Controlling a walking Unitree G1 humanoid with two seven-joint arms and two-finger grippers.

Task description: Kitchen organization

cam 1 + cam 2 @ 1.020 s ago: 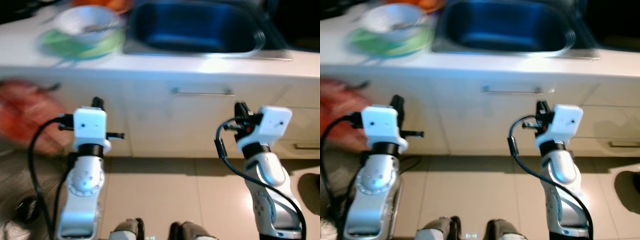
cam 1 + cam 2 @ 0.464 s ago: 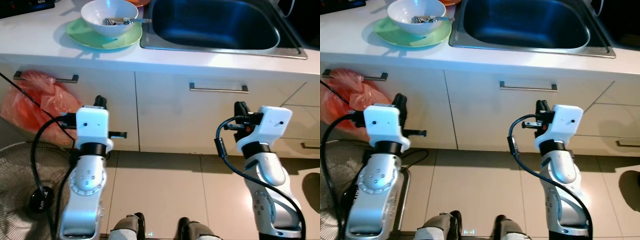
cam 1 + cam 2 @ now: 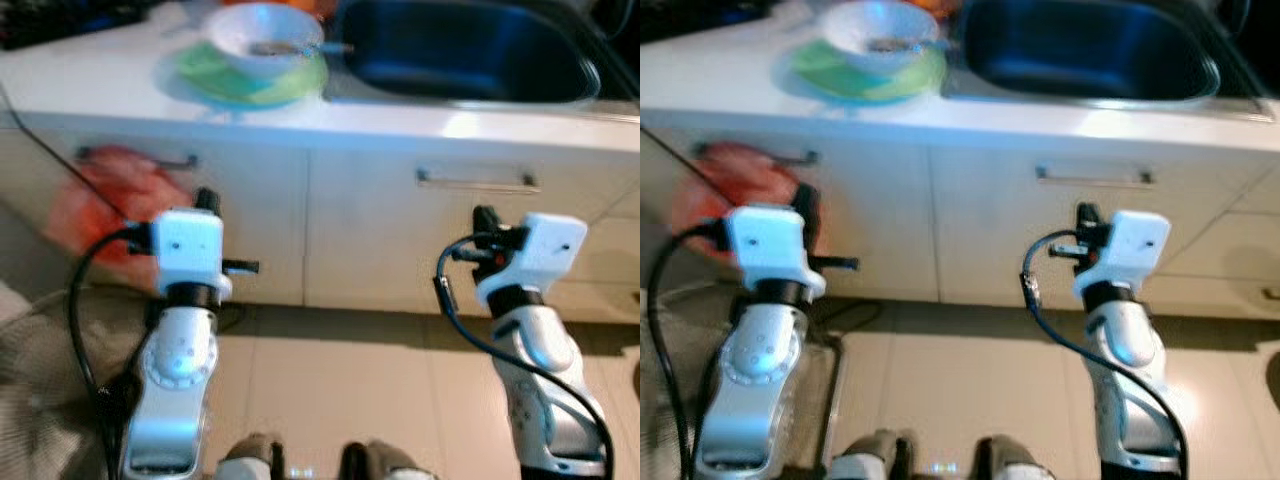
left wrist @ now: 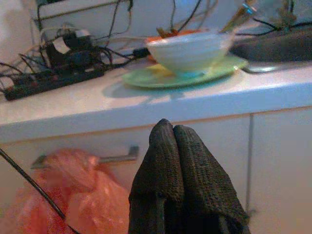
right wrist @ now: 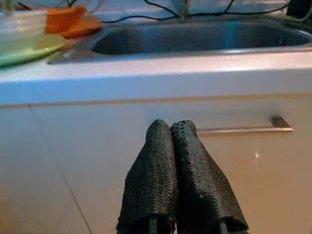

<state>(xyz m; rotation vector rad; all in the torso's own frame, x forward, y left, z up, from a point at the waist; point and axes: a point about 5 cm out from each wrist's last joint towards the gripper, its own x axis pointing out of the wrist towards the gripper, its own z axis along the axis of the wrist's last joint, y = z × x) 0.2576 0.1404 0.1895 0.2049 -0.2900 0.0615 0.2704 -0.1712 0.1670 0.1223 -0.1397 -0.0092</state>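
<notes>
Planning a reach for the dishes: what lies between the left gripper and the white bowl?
In the left wrist view, the left gripper faces the counter's front edge, then the green plate under the bowl.

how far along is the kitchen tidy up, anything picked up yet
Nothing looks done yet. The white bowl with cutlery in it sits on the green plate on the counter beside the sink, which looks empty. Nothing is in hand: the left tool and right tool are shut, low before the cabinets. All the handling is left.
</notes>
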